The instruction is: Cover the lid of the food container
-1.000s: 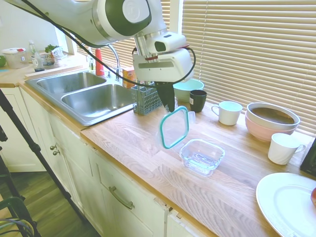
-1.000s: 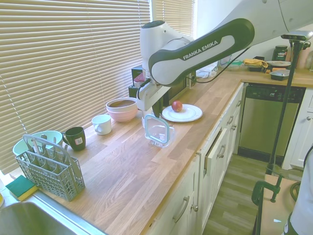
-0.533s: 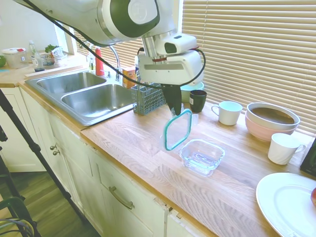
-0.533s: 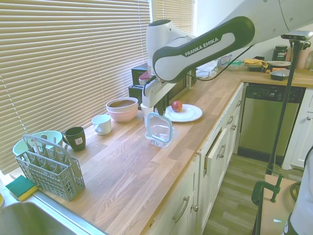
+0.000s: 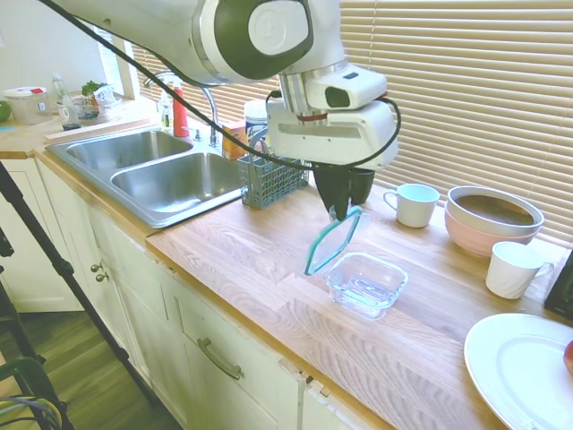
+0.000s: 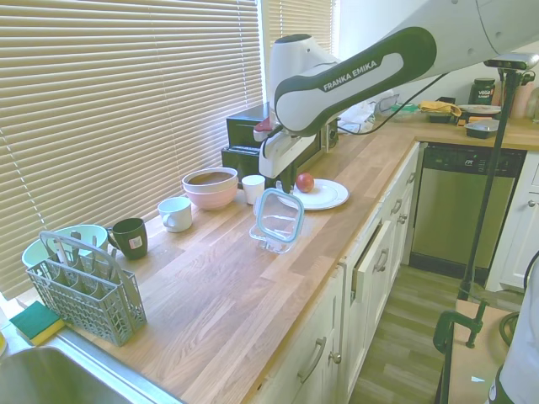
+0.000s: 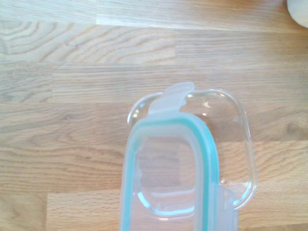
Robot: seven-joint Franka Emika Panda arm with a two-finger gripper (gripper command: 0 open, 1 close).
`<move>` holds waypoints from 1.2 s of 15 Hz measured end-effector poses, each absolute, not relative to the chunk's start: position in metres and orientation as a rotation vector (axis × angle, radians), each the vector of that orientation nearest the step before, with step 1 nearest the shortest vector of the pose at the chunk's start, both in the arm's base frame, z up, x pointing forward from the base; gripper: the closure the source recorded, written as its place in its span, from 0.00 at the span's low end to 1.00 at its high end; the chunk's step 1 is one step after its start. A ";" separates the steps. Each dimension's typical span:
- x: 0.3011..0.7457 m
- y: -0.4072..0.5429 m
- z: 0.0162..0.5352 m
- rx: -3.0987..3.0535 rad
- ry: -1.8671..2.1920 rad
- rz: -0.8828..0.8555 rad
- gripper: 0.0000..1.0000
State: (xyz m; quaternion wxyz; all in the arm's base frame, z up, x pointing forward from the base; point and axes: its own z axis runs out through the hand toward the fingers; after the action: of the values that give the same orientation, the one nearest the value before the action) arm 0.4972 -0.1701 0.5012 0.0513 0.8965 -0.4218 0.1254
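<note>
Teal-rimmed lid (image 5: 333,240) hangs tilted, pinched at its top edge by the closed gripper (image 5: 339,211), seemingly over the dish (image 5: 366,284); level it, centre, then lower.

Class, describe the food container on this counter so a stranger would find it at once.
On the wooden countertop right of the sink, look below the gripper holding the teal-rimmed lid. The food container is the shallow, clear, rounded-square glass dish; the nearby bowls are round and opaque.

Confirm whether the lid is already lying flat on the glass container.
No, the lid hangs tilted from the gripper above the food container, not seated.
</note>
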 end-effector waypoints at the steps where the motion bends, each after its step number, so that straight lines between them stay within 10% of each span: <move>1: 0.496 -0.175 0.501 2.734 -1.286 0.380 1.00; 18: 0.515 -0.227 0.476 2.836 -1.320 0.404 1.00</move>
State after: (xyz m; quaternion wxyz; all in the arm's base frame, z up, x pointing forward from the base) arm 0.5151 -0.2272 0.4759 -0.0062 0.8992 -0.4184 0.1280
